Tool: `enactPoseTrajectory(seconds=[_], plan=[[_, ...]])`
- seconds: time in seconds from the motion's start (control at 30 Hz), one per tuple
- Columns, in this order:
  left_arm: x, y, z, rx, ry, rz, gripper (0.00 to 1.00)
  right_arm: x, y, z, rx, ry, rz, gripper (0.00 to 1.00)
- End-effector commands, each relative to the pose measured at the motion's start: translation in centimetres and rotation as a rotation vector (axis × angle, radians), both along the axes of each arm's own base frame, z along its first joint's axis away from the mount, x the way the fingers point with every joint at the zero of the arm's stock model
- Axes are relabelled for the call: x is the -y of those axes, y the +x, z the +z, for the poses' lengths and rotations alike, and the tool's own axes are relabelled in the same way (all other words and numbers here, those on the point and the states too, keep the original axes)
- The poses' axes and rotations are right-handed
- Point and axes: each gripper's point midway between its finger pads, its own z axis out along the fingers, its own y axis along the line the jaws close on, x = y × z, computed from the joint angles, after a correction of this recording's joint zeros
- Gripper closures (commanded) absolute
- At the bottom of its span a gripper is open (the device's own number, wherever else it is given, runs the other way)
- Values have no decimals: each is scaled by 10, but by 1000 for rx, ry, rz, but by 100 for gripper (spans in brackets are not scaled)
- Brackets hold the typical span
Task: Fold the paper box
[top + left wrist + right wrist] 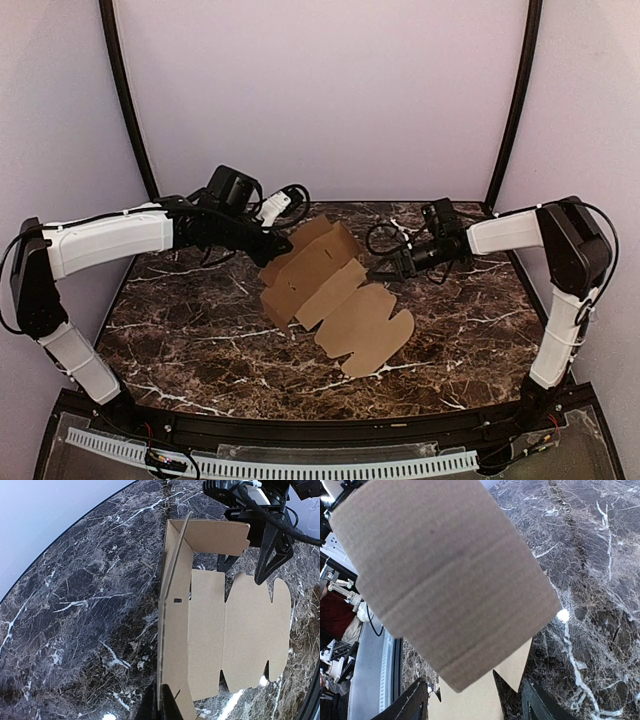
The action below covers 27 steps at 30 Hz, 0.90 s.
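**Item: the paper box** [335, 300]. Plain brown die-cut cardboard, near the middle of the marble table [180, 330]. We find it part sheet, part box. The panels with rounded tabs lie flat on the stone toward the right arm's side. The panel on the left arm's side stands raised along its crease, with an end flap turned across at its far end.

**Item: left gripper** [272, 243]. Pressed together on the edge of the raised panel. Its wrist view shows the cardboard running straight into the pinched fingers [150, 707], and the grip holds that wall upright.

**Item: right gripper** [385, 270]. Jaws spread, nothing held. Its tips hang just beside the turned end flap (whether one touches the cardboard we cannot tell, since a blurred flap fills most of its own wrist view).

**Step in hand, as we judge it:** one side wall is up and the other walls and tabs are not yet folded, so this is early in the task.

**Next move, as we judge it:** the right gripper must catch or press the end flap, or the next flat panel, and swing it about its crease while the left pinch steadies the wall. That calls for bending at the score line, not dragging the sheet over the smooth stone.
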Motion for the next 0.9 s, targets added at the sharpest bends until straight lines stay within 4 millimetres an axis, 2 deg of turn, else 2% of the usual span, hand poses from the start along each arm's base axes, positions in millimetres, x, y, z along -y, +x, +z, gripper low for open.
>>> enactPoseTrajectory(seconds=[0.0,0.33,0.43,0.5,0.63,0.73,0.87], plan=[[7,6,3,-40,-53,15,99,-10,-2,23,92,79,34,37],[7,16,0,-87,-84,80,99,-18,-27,31,200,53,69,42],[8,15,0,-97,-93,77,99,-29,-35,37,295,15,79,42],[11,12,0,-125,-116,78,99,-38,-39,34,369,-61,68,42],[12,6,2,-160,-147,76,99,-52,-32,27,477,-208,6,43],[9,2,4,-164,-157,82,99,-53,-20,21,515,-307,-54,43],[10,-7,0,-191,-169,55,99,-56,-18,13,556,-373,-38,43]])
